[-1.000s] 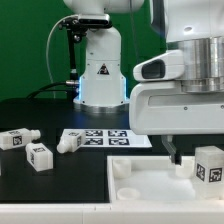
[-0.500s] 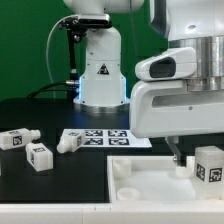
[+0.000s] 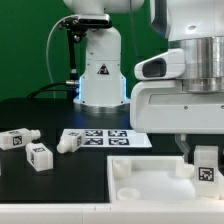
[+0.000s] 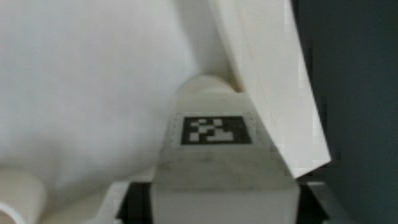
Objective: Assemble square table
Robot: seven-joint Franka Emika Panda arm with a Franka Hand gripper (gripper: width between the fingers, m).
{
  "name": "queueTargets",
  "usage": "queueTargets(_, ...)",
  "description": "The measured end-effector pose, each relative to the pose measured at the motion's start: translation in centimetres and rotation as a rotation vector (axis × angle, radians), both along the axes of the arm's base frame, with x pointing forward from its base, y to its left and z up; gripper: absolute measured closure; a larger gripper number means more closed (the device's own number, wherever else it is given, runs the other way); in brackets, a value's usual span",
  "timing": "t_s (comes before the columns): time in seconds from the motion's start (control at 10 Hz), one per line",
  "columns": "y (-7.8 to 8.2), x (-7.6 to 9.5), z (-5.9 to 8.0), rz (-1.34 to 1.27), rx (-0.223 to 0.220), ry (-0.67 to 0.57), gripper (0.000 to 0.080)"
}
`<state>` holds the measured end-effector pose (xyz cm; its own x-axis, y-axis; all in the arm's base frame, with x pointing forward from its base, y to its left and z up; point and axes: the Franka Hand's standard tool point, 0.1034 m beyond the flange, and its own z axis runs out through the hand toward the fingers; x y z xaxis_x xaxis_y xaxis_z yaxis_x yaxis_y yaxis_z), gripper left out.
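Observation:
The white square table panel (image 3: 150, 188) lies at the front of the exterior view, its raised rim facing up. At its right corner a chunky white leg (image 3: 205, 168) stands upright, tag toward the camera. My gripper (image 3: 203, 158) reaches down over it, one dark finger (image 3: 186, 150) showing beside the leg. In the wrist view the tagged leg (image 4: 217, 140) fills the space between both fingers (image 4: 135, 202), which press against its sides, so my gripper (image 4: 217, 206) is shut on it. The panel (image 4: 89, 90) lies behind the leg.
Three more tagged white legs (image 3: 15, 138) (image 3: 40, 155) (image 3: 68, 142) lie on the black table at the exterior view's left. The marker board (image 3: 105, 138) lies flat behind the panel. The arm's white base (image 3: 100, 70) stands at the back.
The jaws have closed in on the leg at the panel's right corner. The leg has shifted slightly leftward and now stands straighter between the fingers.

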<state>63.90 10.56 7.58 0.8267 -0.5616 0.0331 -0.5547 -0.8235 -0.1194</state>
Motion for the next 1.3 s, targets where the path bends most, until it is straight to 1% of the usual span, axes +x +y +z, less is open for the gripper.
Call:
queueTargets(0.1, -0.1, 0.0, 0.1, -0.155, 0.018, 0.022, 0.0515)
queueTargets(0.4, -0.2, -0.1, 0.0, -0.709, 0.1, 0.087, 0.0515)
queueTargets(0.6, 0.3, -0.2, 0.0, -0.915, 0.116, 0.109, 0.0515)
queueTargets(0.7, 0.2, -0.2, 0.0, -0.93, 0.117, 0.11, 0.0515)
queueTargets(0.8, 0.3, -0.2, 0.0, -0.897, 0.114, 0.107, 0.0434)
queueTargets(0.9, 0.2, -0.2, 0.0, -0.841, 0.105, 0.098, 0.0434)
queueTargets(1.0, 0.1, 0.0, 0.1, -0.621, 0.074, 0.064, 0.0293)
queueTargets(1.1, 0.5, -0.1, -0.1, -0.42, 0.053, 0.046, 0.018)
queueTargets(1.2, 1.4, -0.4, -0.1, -0.282, 0.041, 0.038, 0.018)
queueTargets(1.3, 2.1, -0.7, 0.0, -0.257, 0.039, 0.039, 0.0156)
